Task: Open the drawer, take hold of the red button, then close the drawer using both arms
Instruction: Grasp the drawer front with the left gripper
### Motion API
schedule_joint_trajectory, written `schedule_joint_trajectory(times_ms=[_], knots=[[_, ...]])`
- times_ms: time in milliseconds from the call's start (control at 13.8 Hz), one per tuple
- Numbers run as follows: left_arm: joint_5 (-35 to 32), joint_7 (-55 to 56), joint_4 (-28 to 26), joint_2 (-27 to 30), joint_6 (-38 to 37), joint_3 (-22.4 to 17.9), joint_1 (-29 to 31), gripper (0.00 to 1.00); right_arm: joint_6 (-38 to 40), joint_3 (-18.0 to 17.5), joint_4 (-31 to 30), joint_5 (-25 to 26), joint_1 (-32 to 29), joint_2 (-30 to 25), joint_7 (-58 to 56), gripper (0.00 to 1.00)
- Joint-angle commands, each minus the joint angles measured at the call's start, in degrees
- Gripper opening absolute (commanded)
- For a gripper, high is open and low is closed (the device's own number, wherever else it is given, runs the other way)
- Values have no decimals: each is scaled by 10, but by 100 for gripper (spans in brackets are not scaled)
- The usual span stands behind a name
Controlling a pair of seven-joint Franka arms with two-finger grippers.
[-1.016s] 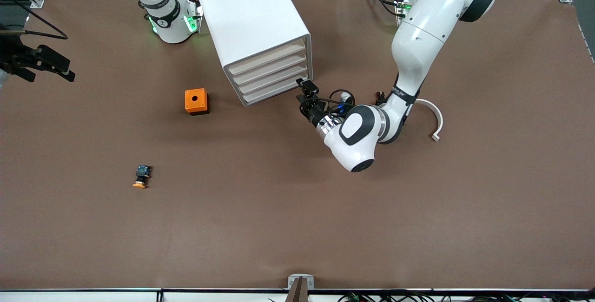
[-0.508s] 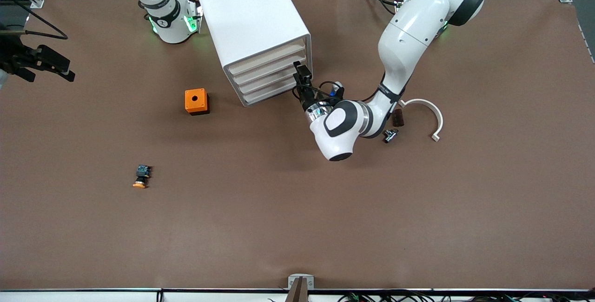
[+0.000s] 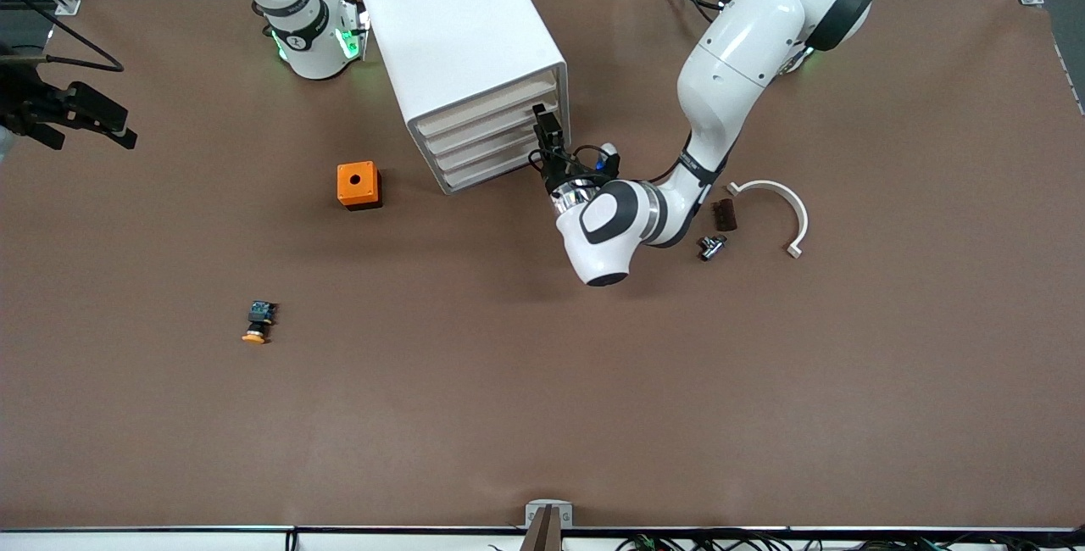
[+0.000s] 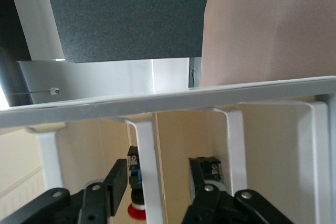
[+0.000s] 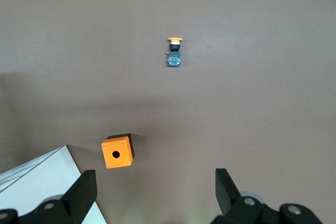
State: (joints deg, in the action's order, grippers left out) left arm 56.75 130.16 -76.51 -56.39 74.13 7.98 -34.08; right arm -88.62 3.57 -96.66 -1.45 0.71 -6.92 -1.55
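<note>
The white cabinet (image 3: 462, 42) stands near the robots' bases, and its front is open, with beige compartments between white shelves. My left gripper (image 3: 543, 125) is at the open compartments, at the end toward the left arm. In the left wrist view my left gripper (image 4: 159, 169) is open, its fingers (image 4: 118, 179) on either side of a white upright rib (image 4: 149, 166) without gripping it. Past that rib shows the button (image 4: 135, 205), with a red cap and a black-and-blue body. My right gripper (image 5: 155, 179) hangs open and empty high over the table; this arm waits.
An orange cube (image 3: 358, 185) with a hole sits beside the cabinet, toward the right arm's end. An orange-capped button (image 3: 257, 322) lies nearer the front camera. A white curved piece (image 3: 798, 204) and two small dark parts (image 3: 723, 214) lie under the left arm.
The left arm swung toward the cabinet and its gripper moved level from beside the cabinet's corner to the open compartments, its jaws narrowing. The right arm has not moved.
</note>
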Motion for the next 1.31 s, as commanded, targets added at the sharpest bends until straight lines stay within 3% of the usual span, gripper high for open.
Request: schedule_joint_trajectory(times_ms=[0, 290, 508, 870, 1233], knots=[[13, 11, 8, -5, -7, -2, -21, 47, 5, -2, -6, 5, -2, -11, -4, 100], [13, 12, 8, -4, -8, -2, -34, 25, -1, -2, -6, 16, 1, -11, -3, 100], [13, 33, 9, -5, -7, -3, -33, 14, -7, -2, -6, 19, 6, -11, -3, 100], [15, 32, 9, -5, -8, -5, -22, 11, -12, -2, -7, 14, 5, -11, -2, 100], [31, 31, 16, -5, -4, -8, 26, 11, -13, -2, -7, 10, 5, -11, -2, 100]])
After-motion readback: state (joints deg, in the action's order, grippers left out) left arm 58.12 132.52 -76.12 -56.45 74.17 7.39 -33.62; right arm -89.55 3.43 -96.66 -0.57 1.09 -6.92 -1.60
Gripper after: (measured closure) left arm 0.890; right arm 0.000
